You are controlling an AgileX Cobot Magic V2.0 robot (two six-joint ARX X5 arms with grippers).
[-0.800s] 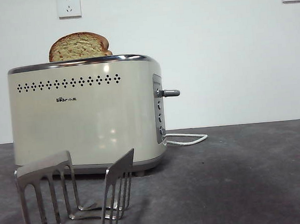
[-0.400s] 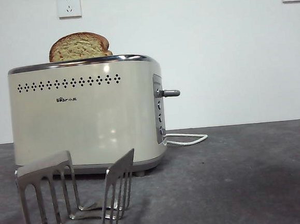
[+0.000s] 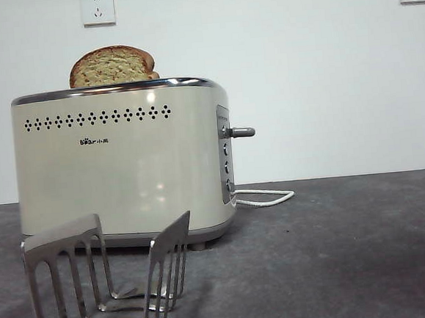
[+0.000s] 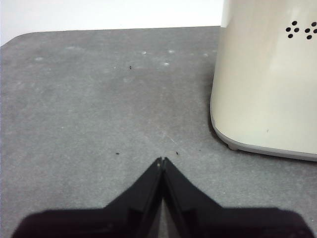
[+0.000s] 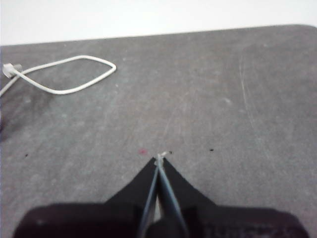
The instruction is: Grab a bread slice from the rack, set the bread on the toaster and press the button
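The slice of bread (image 3: 112,65) stands upright in the top of the cream toaster (image 3: 121,166), its domed crust showing above the chrome rim. On the narrow control panel the dark lever button (image 3: 241,132) sticks out sideways near the panel's top. The silver rack (image 3: 108,278) stands in front of the toaster with nothing in its slots. My left gripper (image 4: 162,160) is shut and hovers over bare table beside the toaster's corner (image 4: 267,84). Over the grey table on the cable side, my right gripper (image 5: 160,158) is shut too. Neither arm appears in the front view.
A white power cable (image 3: 265,196) loops on the table behind the toaster and also lies ahead of the right gripper as a white power cable (image 5: 64,74). Two wall sockets (image 3: 97,7) sit high on the white wall. The dark grey tabletop (image 3: 338,252) stretches to the toaster's right.
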